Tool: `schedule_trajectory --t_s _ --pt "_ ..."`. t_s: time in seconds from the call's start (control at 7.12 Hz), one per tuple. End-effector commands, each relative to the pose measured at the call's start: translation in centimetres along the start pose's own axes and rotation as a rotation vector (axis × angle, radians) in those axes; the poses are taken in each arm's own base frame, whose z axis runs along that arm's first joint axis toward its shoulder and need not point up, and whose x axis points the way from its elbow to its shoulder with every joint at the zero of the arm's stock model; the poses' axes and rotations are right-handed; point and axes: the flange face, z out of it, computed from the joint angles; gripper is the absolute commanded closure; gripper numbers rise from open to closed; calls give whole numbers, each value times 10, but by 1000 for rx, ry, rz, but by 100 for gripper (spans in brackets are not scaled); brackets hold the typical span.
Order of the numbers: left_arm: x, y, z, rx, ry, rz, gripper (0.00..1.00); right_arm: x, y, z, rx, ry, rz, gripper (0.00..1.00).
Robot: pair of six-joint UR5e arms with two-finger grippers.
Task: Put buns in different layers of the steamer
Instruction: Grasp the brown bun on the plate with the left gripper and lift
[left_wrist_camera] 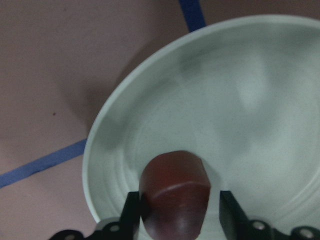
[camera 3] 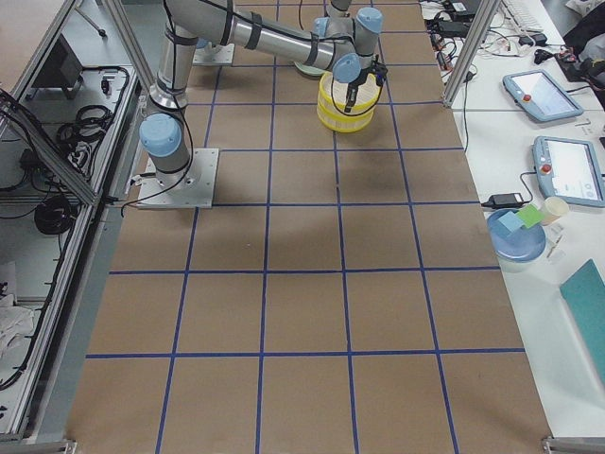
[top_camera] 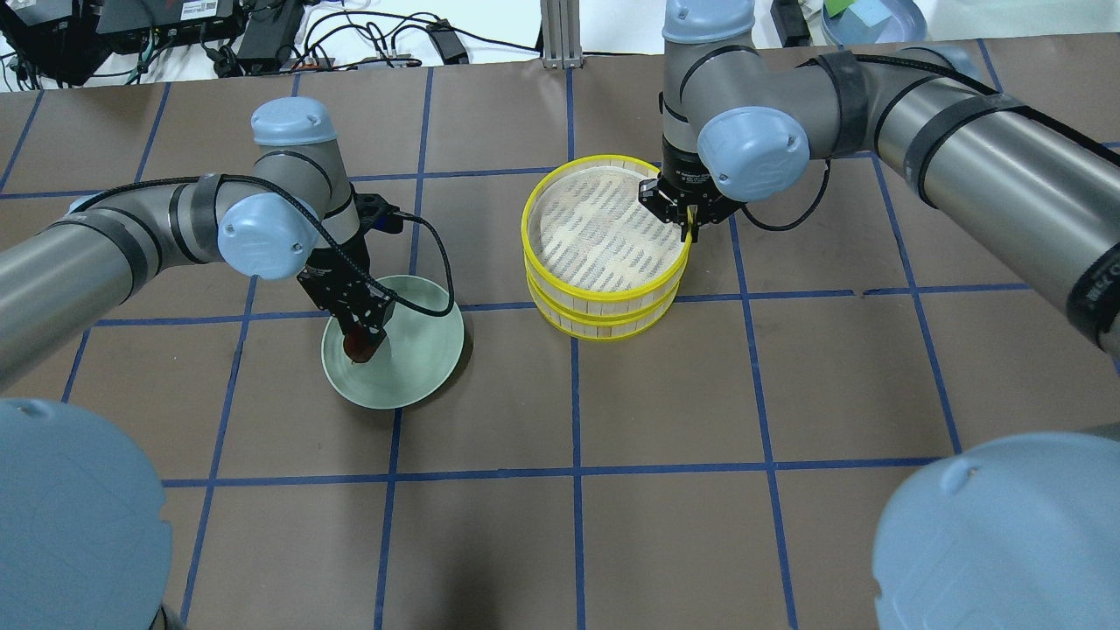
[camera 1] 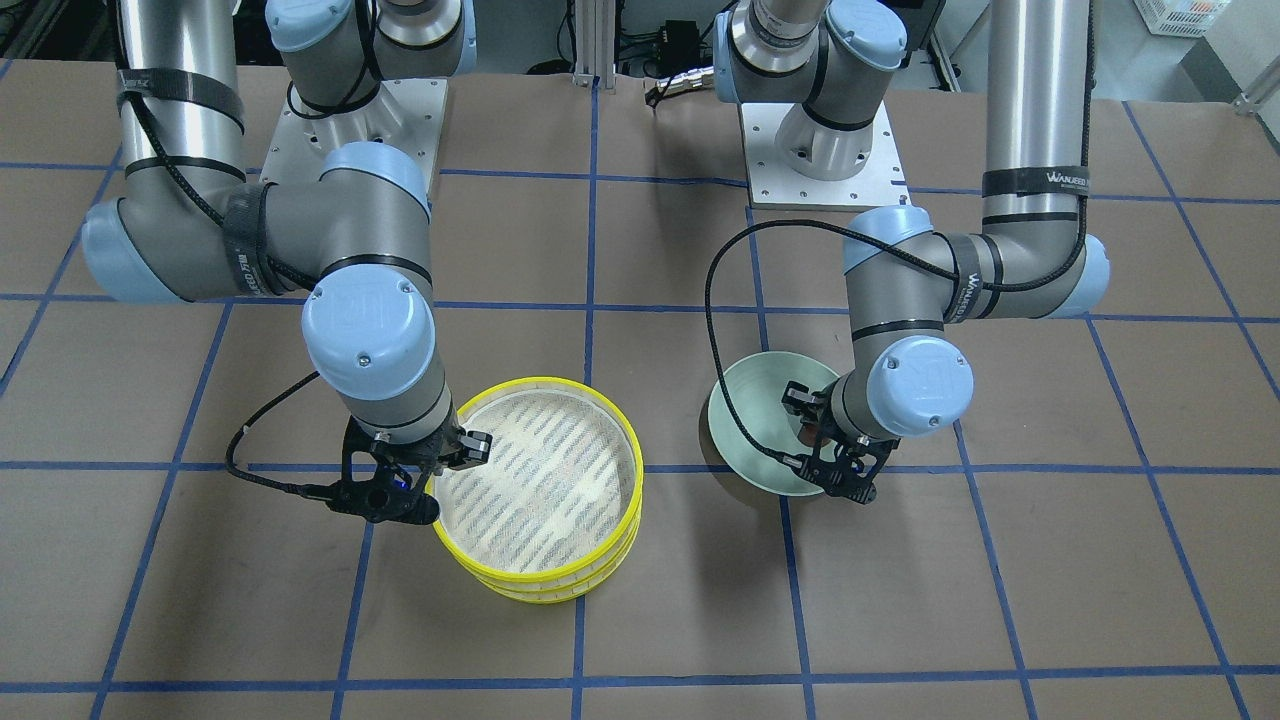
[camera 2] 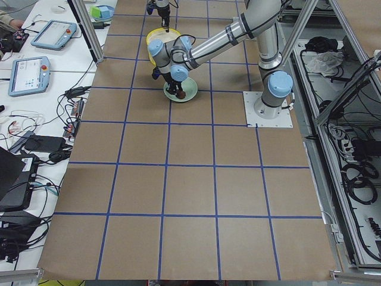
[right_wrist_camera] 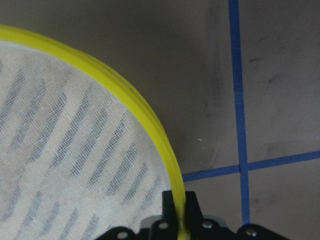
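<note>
The dark reddish-brown bun (left_wrist_camera: 175, 187) is between the still open, closing fingers of the left gripper (left_wrist_camera: 176, 215), low in the left part of the pale green plate (top_camera: 429, 350); whether it rests on the plate cannot be told. The right gripper (top_camera: 689, 226) is clamped on the yellow rim at the right edge of the upper steamer layer (top_camera: 595, 232), which is stacked on the lower layer (top_camera: 604, 325) just right of the plate. The pale bun is seen in no view. The step in hand is judged to be the pick-up of the brown bun. Next, the bun would need to be raised clear of the plate, carried right and set on the upper mesh, with the stack steadied at the rim.
</note>
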Motion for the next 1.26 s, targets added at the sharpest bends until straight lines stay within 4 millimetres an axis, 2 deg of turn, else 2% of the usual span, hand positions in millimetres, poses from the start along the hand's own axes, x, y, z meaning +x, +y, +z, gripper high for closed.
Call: schedule_trajectory --t_s 0.0,0.28,0.42,0.56,0.7,0.84,0.98,1.12 --pt "-2 -1 -19 38 -15 7 100 0 1 2 -10 2 -5 100" --pt "-2 -3 -65 114 -31 1 100 1 3 1 -19 10 -6 100" --pt "0 0 -86 154 -28 -6 100 1 4 2 -24 15 -11 72" --pt "0 5 -103 175 -35 -15 100 -1 5 2 -24 15 -50 1" --pt "2 10 -120 202 -45 -50 100 2 10 -19 4 5 -64 0" --pt "8 13 -138 236 -52 -98 100 13 42 -72 -1 -10 -67 0" --pt "19 18 -156 276 -44 -159 100 33 83 -134 18 -15 -63 0" --pt "38 17 -170 318 -22 -140 100 52 106 -167 25 -20 -50 0"
